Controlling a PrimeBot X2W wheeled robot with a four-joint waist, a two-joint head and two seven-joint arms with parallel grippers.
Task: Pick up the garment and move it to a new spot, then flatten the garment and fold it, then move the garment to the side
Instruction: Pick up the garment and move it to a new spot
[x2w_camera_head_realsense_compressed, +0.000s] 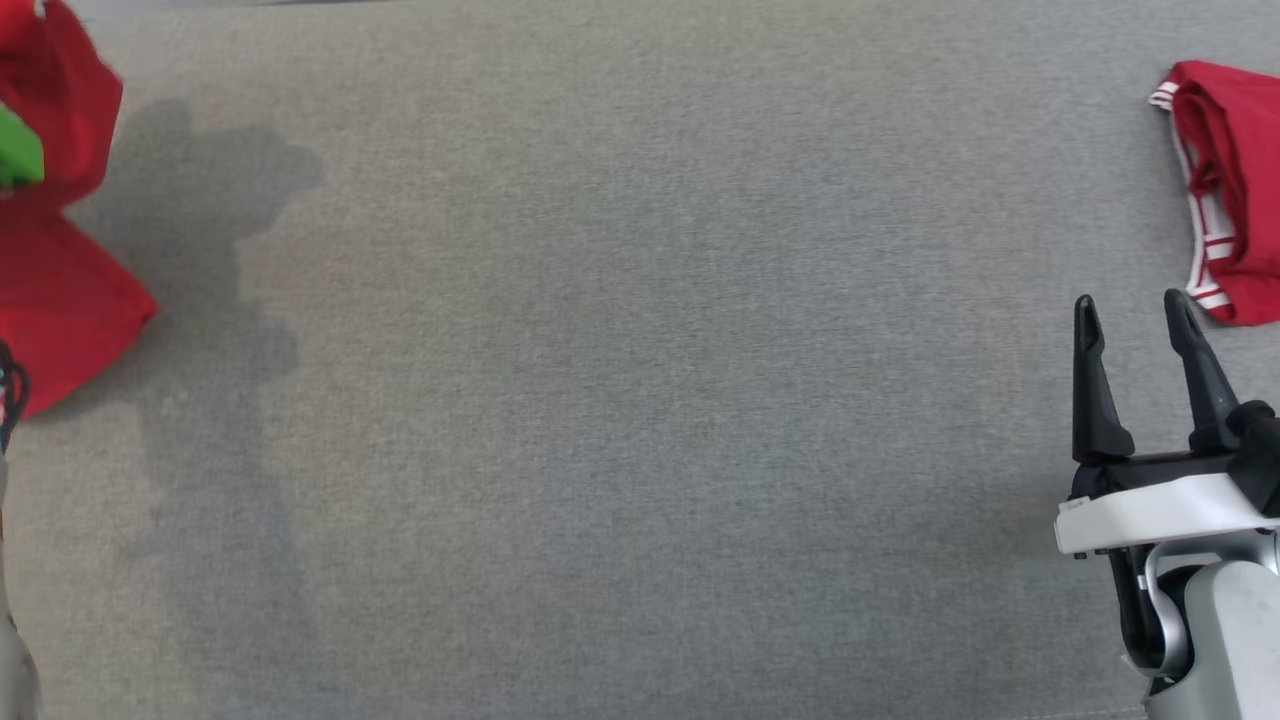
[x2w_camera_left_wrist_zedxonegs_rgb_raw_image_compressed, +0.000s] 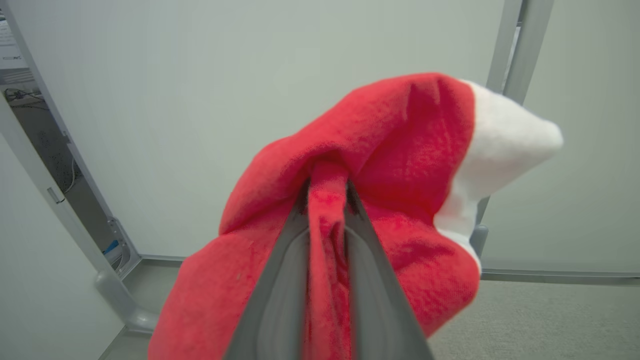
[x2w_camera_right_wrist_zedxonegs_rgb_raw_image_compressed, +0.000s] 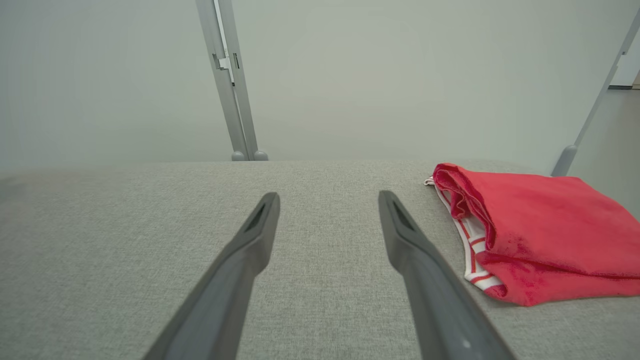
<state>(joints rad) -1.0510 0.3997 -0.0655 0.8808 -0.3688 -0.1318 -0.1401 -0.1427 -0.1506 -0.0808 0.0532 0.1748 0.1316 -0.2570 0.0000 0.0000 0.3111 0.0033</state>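
Left hand (x2w_camera_left_wrist_zedxonegs_rgb_raw_image_compressed: 326, 187) clamps one fleecy red white-trimmed garment (x2w_camera_left_wrist_zedxonegs_rgb_raw_image_compressed: 400, 150) — right hand (x2w_camera_head_realsense_compressed: 1130, 300) stands open. A second red striped garment (x2w_camera_head_realsense_compressed: 1240, 180) lies folded beside it.

Table (x2w_camera_head_realsense_compressed: 640, 420): garment (x2w_camera_head_realsense_compressed: 60, 290) at the far left edge, second garment (x2w_camera_head_realsense_compressed: 1235, 190) at the far right edge, the two well apart. Right gripper (x2w_camera_head_realsense_compressed: 1132, 303) at lower right over the table, just before and left of the second garment; it touches nothing. Left wrist view: a fold of the garment sits between the left gripper (x2w_camera_left_wrist_zedxonegs_rgb_raw_image_compressed: 327, 186) fingers, the rest bunched around them. Wall panel (x2w_camera_right_wrist_zedxonegs_rgb_raw_image_compressed: 400, 75) stands behind the table's far edge.
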